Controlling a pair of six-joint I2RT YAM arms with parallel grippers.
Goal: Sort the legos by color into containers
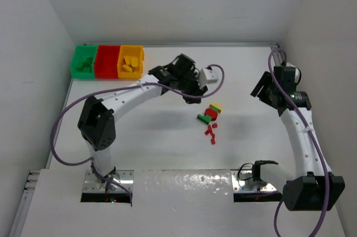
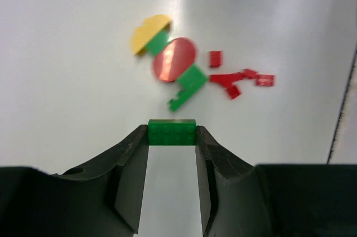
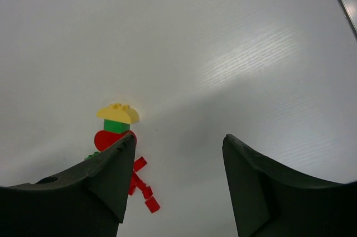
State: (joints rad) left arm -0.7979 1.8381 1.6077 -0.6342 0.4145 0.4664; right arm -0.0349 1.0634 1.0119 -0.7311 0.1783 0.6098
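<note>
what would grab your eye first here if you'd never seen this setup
The left gripper pinches a small green plastic lego brick between its fingertips. Just beyond it, near the middle of the white table, lies a cluster of loose red, green and yellow lego pieces. In the far left corner sits a row of three joined plastic bins, green, red and yellow-orange.

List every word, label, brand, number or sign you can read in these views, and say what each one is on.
None can be read.
The three bins: plain walls, no label visible.
The green brick and the loose bricks: studs too blurred to show lettering.
The left arm and right arm: no legible marking.
</note>
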